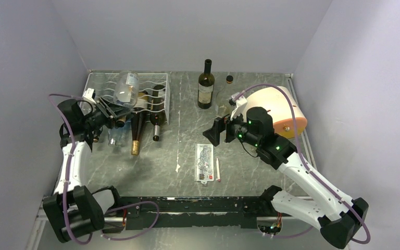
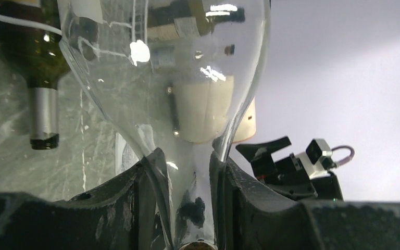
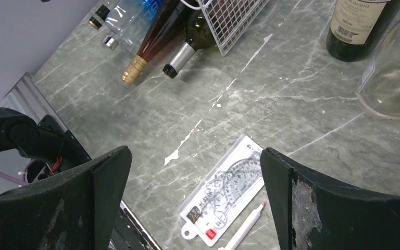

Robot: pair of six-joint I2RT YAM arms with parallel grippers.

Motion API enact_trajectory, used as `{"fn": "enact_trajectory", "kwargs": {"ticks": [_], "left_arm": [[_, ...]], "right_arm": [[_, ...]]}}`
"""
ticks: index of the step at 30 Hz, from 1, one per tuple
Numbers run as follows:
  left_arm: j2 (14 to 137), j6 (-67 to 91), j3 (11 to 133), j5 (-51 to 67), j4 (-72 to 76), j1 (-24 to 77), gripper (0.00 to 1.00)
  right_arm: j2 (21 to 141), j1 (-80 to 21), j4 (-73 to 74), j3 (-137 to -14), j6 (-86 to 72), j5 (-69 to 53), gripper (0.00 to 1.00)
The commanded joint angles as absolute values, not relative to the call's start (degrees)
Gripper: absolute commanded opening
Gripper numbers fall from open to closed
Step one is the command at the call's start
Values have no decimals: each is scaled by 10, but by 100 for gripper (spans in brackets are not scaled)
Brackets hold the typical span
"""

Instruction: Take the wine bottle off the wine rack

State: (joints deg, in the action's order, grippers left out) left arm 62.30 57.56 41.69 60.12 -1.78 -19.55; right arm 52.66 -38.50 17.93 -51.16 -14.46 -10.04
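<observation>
The white wire wine rack (image 1: 159,94) stands at the back left of the table. My left gripper (image 1: 110,112) is shut on the neck of a clear glass wine bottle (image 1: 126,89) and holds it tilted above the rack's front, base away from me. In the left wrist view the neck sits between both fingers of the gripper (image 2: 195,208) and the clear body (image 2: 177,62) fills the top. An amber bottle (image 1: 135,138) and a dark bottle (image 1: 156,125) lie in the rack, necks toward the front. My right gripper (image 1: 216,130) is open and empty above mid-table.
A dark wine bottle (image 1: 205,86) and a clear bottle (image 1: 225,96) stand at the back centre. A beige rounded box lies behind the right arm. A flat ruler pack (image 3: 226,195) and a white pen (image 3: 247,226) lie under the right gripper (image 3: 195,198).
</observation>
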Motion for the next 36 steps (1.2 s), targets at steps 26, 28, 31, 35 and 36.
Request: {"fn": "enact_trajectory", "kwargs": {"ticks": [26,28,31,35,36], "left_arm": [[388,399,363,537,-309,31,7],[399,361,375,524,-356,33,7],[403,332,384,515,-398,34,7],[405,319,392,511,-422,38,7],[406,316,394,508,-428,39,7]], "right_arm": [[688,-587,-11,-535,84,-139,100],[708,-603,-23,-538,149,-157,100],[734,-614,-57,-533,233,-196,100],[773,-620,-86,-540,320,-263,100],[784,-622,-91,-545,337,-277,100]]}}
